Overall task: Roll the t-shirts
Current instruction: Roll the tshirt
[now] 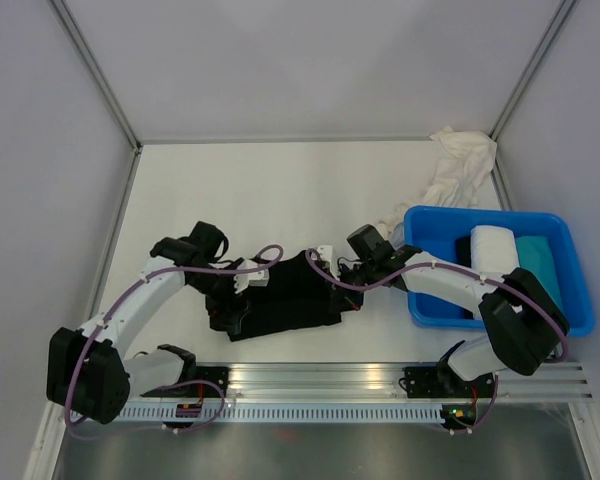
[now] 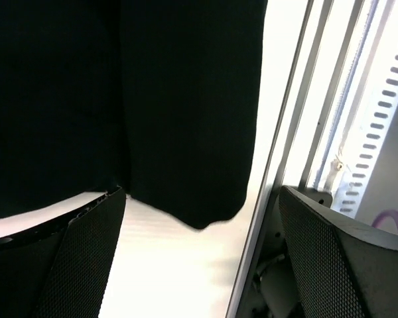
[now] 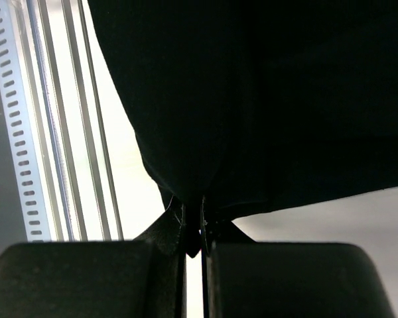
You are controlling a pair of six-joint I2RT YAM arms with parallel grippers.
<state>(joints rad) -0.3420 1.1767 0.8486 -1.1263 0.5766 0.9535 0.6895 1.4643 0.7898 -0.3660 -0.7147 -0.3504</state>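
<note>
The black t-shirt (image 1: 280, 297) lies bunched on the counter (image 1: 280, 190), with most of it cut off in both wrist views. The left claw (image 2: 199, 265) is spread beside it, and the right claw (image 3: 194, 228) pinches its edge.

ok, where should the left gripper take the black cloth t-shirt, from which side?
Probably its left edge, approached low from the robot's left: the black t-shirt lies flat, so only an edge offers a bite, and the open left gripper faces it. The right gripper is shut on the opposite edge.
</note>
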